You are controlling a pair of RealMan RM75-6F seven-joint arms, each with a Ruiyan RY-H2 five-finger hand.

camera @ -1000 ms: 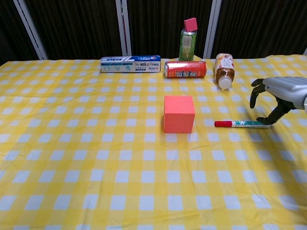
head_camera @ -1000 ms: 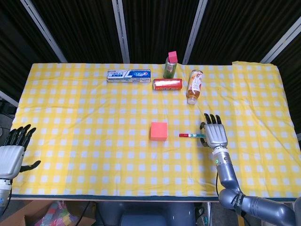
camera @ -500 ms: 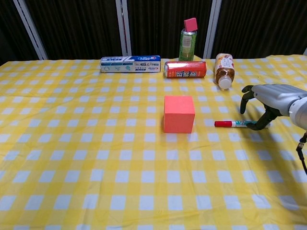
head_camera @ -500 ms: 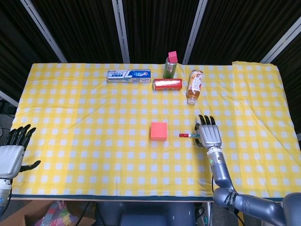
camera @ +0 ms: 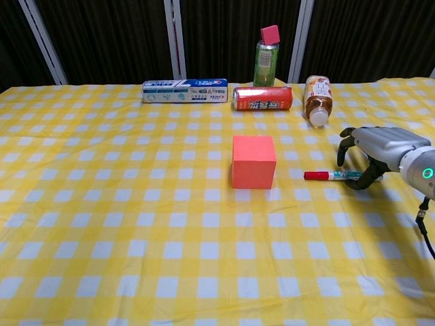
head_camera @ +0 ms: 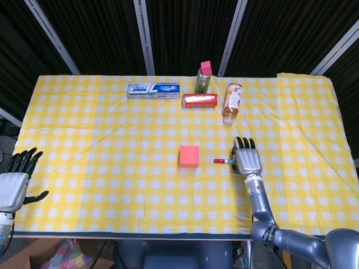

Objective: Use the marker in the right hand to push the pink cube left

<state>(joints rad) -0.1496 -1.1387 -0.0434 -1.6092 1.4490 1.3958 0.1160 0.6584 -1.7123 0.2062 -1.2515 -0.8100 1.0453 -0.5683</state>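
The table (head_camera: 84, 140), covered in a yellow-and-white checked cloth, is filling most of both views. The right robot hand (head_camera: 247, 159) (camera: 374, 151) is sitting at about 4 o'clock from the table's middle, palm down, its fingers (camera: 345, 144) curling over the rear end of the marker (camera: 333, 176) (head_camera: 223, 161); the fingertips are lying against or just beside the barrel, but whether they are actually gripping it cannot be told. The left robot hand (head_camera: 15, 182) is hanging off the table's 8 o'clock corner, showing only in the head view, fingers spread and holding nothing.

Along the 12 o'clock edge, a toothpaste box (head_camera: 153, 90) (camera: 184, 91) is lying lengthwise. Just to its 3 o'clock side, a green can (head_camera: 203, 78) (camera: 266, 58) with a small pink block on top is standing upright, and a red drink can (head_camera: 199, 100) (camera: 262, 98) is lying on its side in front of it. A bottled tea drink (head_camera: 231, 102) (camera: 317, 99) is lying further toward 3 o'clock, its cap pointing toward the robot.

The pink cube (head_camera: 189, 156) (camera: 253, 161) is resting near the table's middle. The marker is lying flat at the cube's 3 o'clock, its red cap pointing at the cube and stopping a little short of it, not touching.
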